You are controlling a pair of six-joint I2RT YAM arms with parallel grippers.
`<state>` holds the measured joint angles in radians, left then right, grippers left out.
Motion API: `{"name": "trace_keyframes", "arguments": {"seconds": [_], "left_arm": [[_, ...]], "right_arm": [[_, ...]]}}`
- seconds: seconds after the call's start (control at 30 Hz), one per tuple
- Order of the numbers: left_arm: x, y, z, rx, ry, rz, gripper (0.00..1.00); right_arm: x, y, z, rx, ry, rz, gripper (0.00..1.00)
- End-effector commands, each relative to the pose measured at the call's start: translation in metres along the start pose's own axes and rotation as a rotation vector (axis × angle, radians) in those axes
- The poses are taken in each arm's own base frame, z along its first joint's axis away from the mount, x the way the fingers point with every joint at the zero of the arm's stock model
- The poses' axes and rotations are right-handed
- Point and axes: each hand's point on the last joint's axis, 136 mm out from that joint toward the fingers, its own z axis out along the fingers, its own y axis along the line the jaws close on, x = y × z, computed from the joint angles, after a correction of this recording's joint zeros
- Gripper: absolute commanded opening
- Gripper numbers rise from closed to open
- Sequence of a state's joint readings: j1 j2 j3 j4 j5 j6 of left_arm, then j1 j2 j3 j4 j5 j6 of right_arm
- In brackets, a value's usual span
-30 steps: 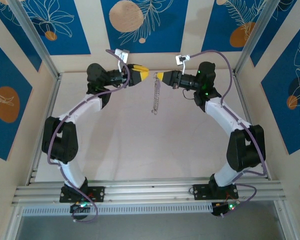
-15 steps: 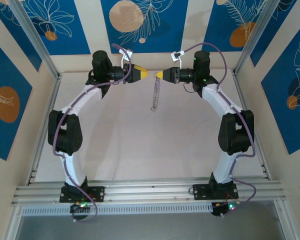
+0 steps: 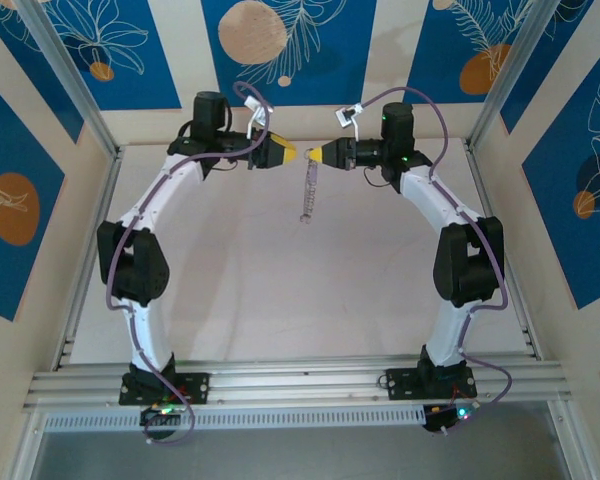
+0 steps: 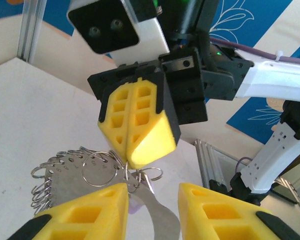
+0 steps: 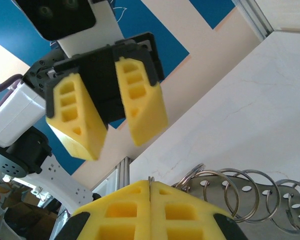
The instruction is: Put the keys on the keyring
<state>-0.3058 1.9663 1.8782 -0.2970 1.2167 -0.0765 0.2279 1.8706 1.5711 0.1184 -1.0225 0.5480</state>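
Observation:
The keyring (image 3: pixel 308 190) is a silvery metal strip with several wire rings along its edge. It hangs above the far middle of the table from my right gripper (image 3: pixel 317 153), which is shut on its top end. A thin metal edge shows between the closed pads (image 5: pixel 150 184). The rings (image 5: pixel 270 200) fan out to the right. My left gripper (image 3: pixel 285 154) faces it tip to tip, open. In the left wrist view its fingertips (image 4: pixel 152 192) straddle the strip's curved tail below the right gripper (image 4: pixel 135 160). The key's lilac head (image 4: pixel 134 202) peeks out beside my left finger; how it hangs is hidden.
The pale table (image 3: pixel 280 290) lies below both raised arms. Aluminium rails (image 3: pixel 90 250) run along its left and right sides, and blue patterned panels (image 3: pixel 280 50) stand behind. The arm bases (image 3: pixel 160 385) sit on the near rail.
Both arms have swung their upper links back and inward. The two tips stay nose to nose over the far middle. My left jaws have narrowed a little. The keyring still hangs from the right gripper.

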Motion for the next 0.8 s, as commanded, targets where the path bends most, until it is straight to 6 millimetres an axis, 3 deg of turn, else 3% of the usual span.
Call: {"name": "trace_keyframes", "arguments": {"seconds": [0.0,0.77], "left_arm": [[0.009,0.001,0.007,0.0,0.042,0.002,0.31],[0.002,0.001,0.018,0.032,0.024,0.007,0.29]], "right_arm": [[-0.005,0.014,0.004,-0.044,0.019,-0.05,0.0],[-0.001,0.022,0.01,-0.06,0.03,-0.056,0.0]]}}
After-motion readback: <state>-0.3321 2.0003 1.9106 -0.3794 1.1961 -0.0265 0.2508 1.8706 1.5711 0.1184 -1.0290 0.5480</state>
